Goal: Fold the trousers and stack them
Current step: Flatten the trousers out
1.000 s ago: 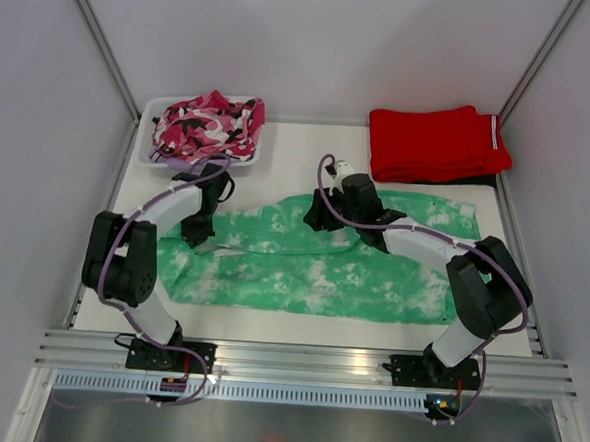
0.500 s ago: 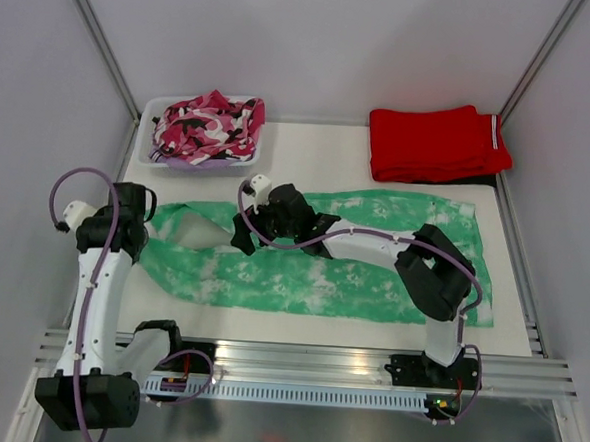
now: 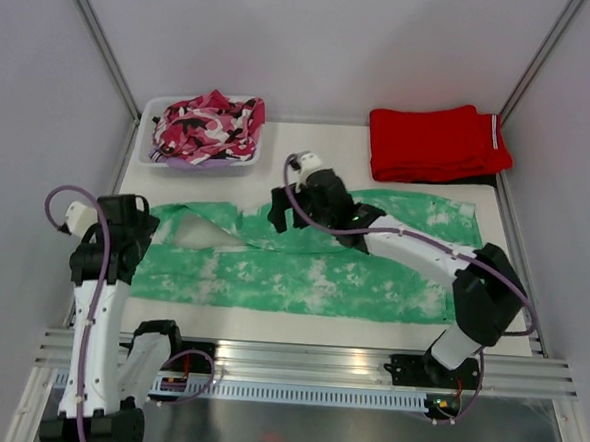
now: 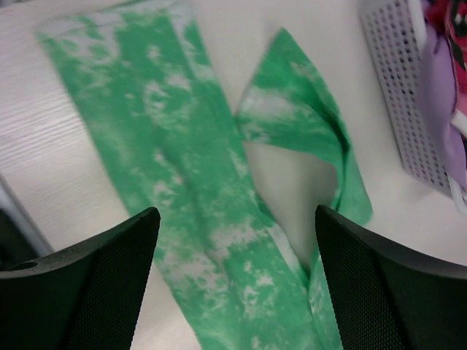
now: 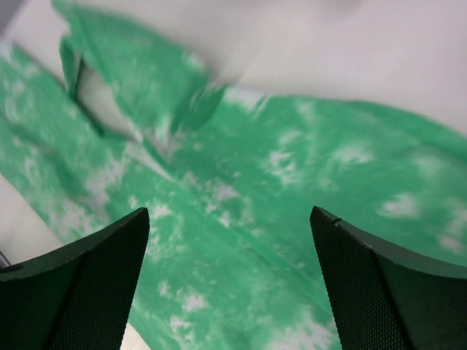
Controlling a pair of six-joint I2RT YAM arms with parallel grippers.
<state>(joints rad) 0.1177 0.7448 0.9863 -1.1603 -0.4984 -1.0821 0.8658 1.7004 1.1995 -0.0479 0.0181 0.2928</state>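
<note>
We see the mint green tie-dye trousers (image 3: 302, 277) spread flat across the middle of the bench (image 3: 320, 147), running from the left side to the right side; the right end is the broader part and reaches close to the right edge. The near leg lies as one long straight band; the far leg runs beside it and is creased and turned over on itself towards the left, so that a small bare patch of bench shows between the two legs there.

The left fingers (image 4: 95, 281) stand wide apart and hold nothing; they hang above the left end of the trousers, and in the left wrist view the fabric lies flat below them, the turned-over leg to the right of the straight one. The right fingers (image 5: 80, 281) are also spread wide with nothing between them; they are raised over the far leg, a little left of the bench's middle, and the right wrist view shows a rumpled fold of green cloth under them. Neither pair touches the cloth.

At the far right of the bench folded red trousers (image 3: 435, 144) with a white stripe lie apart from the green pair; at the far left a white perforated basket (image 3: 147, 114) holds a pink, black and white camouflage garment (image 3: 209, 126), bunched up and rising above its rim.
</note>
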